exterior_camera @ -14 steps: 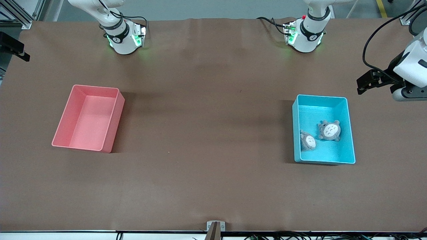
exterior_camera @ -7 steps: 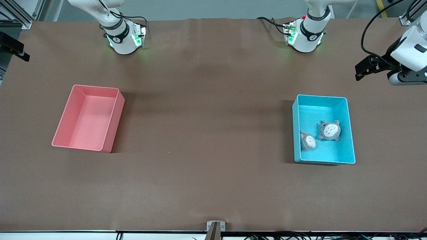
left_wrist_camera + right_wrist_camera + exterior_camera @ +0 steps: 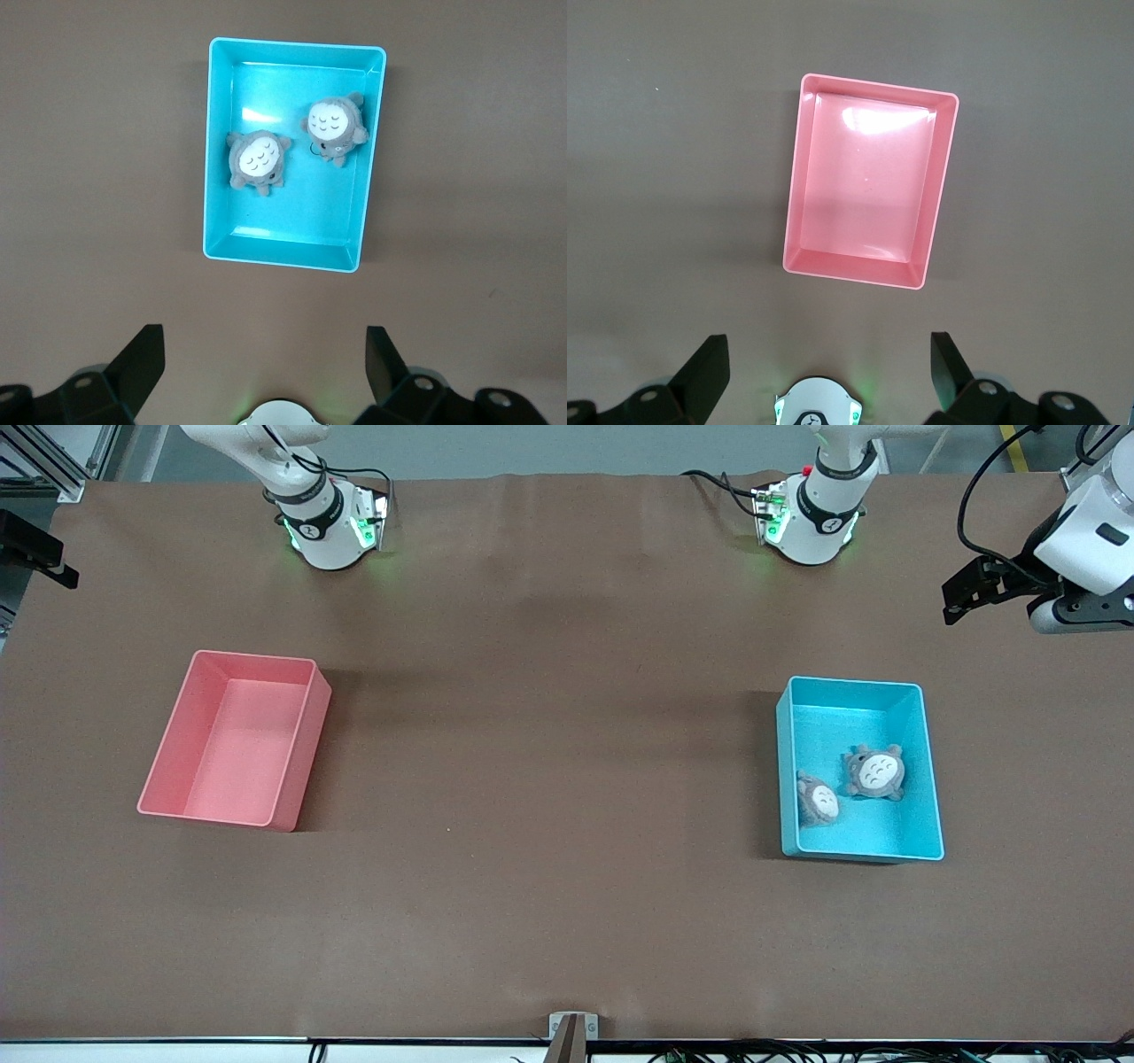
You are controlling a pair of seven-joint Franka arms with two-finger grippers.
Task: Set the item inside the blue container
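Observation:
The blue container (image 3: 864, 828) stands at the left arm's end of the table. Two grey plush toys with white bellies lie in it, one (image 3: 874, 771) mid-bin, the other (image 3: 817, 801) against a long wall. The left wrist view shows the container (image 3: 292, 212) and both toys (image 3: 335, 128) (image 3: 257, 161) from high above. My left gripper (image 3: 264, 333) hangs high up, open and empty, well apart from the container. My right gripper (image 3: 828, 338) is also open and empty, high above the table, and shows at the left edge of the front view.
An empty pink bin (image 3: 306, 753) stands at the right arm's end of the table, also seen in the right wrist view (image 3: 939, 195). The left arm's wrist (image 3: 1085, 558) shows at the edge of the front view. Brown cloth covers the table.
The left arm's hand has moved level, away from the blue container. The two plush toys and both bins have not moved.

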